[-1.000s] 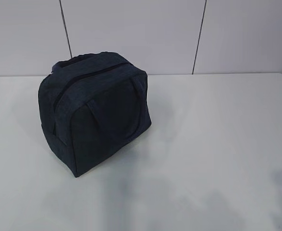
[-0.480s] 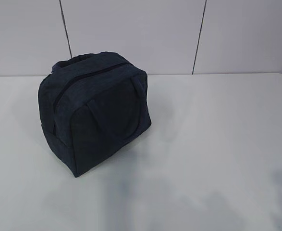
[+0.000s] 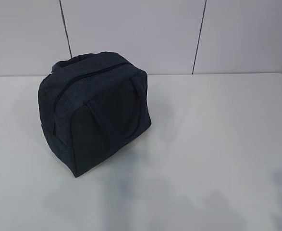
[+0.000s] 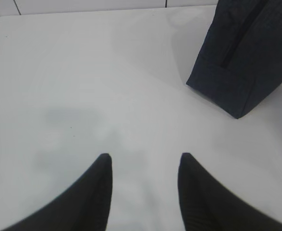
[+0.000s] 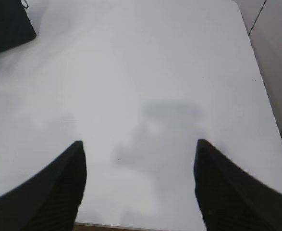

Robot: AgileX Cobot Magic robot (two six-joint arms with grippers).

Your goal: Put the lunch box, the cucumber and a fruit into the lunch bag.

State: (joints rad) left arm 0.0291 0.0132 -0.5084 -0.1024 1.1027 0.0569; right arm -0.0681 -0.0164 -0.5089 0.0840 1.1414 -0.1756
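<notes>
On the white counter [image 3: 217, 144] our lunch bag [image 3: 93, 110] sits zipped; both empty jaws gape above bare surface. Unzipping comes next, we judge.

A white table [image 3: 217, 144] with a smooth, faintly glossy top fills the lower part of the exterior view, carrying soft grey shadows near its front edge. Behind it stands a pale grey panelled wall [image 3: 131, 33], divided by two thin dark vertical seams [image 3: 199, 36].
</notes>
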